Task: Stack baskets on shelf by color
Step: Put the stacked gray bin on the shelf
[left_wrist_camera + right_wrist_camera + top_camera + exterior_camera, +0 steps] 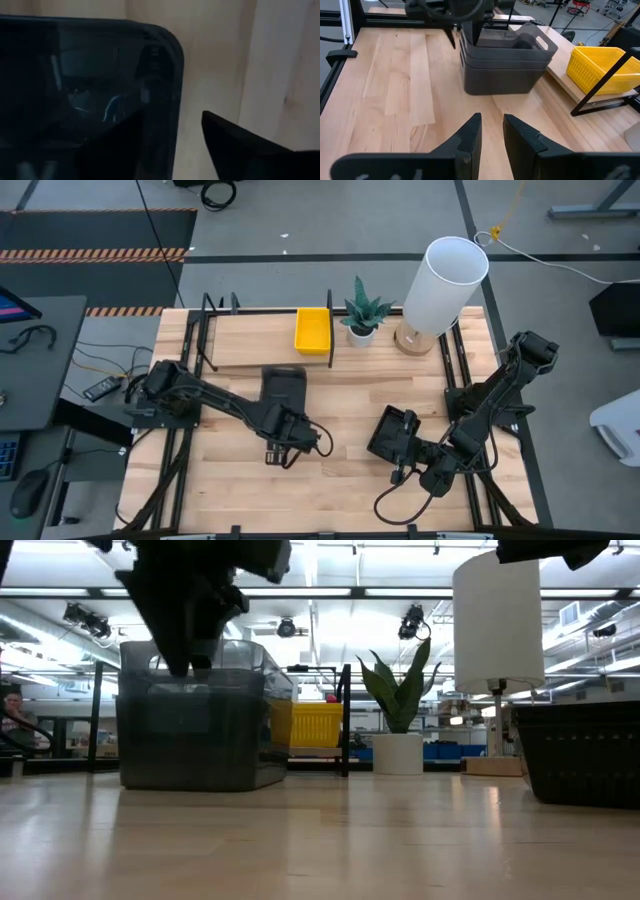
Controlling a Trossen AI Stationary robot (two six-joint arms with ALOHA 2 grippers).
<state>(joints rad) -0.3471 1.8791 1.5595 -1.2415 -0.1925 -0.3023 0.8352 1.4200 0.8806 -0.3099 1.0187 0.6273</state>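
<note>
I'm looking down at the table from the high view right now, and the left gripper [282, 448] is sitting at the near edge of the grey baskets [284, 389], which are standing on the tabletop [340, 480] just in front of the shelf [250, 340]. From the right wrist view they're showing up as a nested stack of at least two grey baskets [502, 62] with handle cutouts, and the left arm is hanging over their rim. In the left wrist view one finger is reaching down inside the grey wall [90, 85] and the other finger [240, 145] is sitting outside it with bare wood in between, so the jaws are straddling the rim with a clear gap — I'm reading that as spread, not clamped. The yellow basket [312, 329] is already sitting on the shelf, tucked against one of the black upright bars, and it's peeking out behind the grey stack in the low view [305, 724]. The black basket [393, 433] is resting on the tabletop well over to the right, and the right gripper [420, 465] is down at table level just beside its near edge; its fingers [470, 135] are showing only a narrow slot between them and nothing in it. The white plant pot [361, 333] and the lamp [440, 285] are standing at the back of the table, beside the shelf's right end.
</note>
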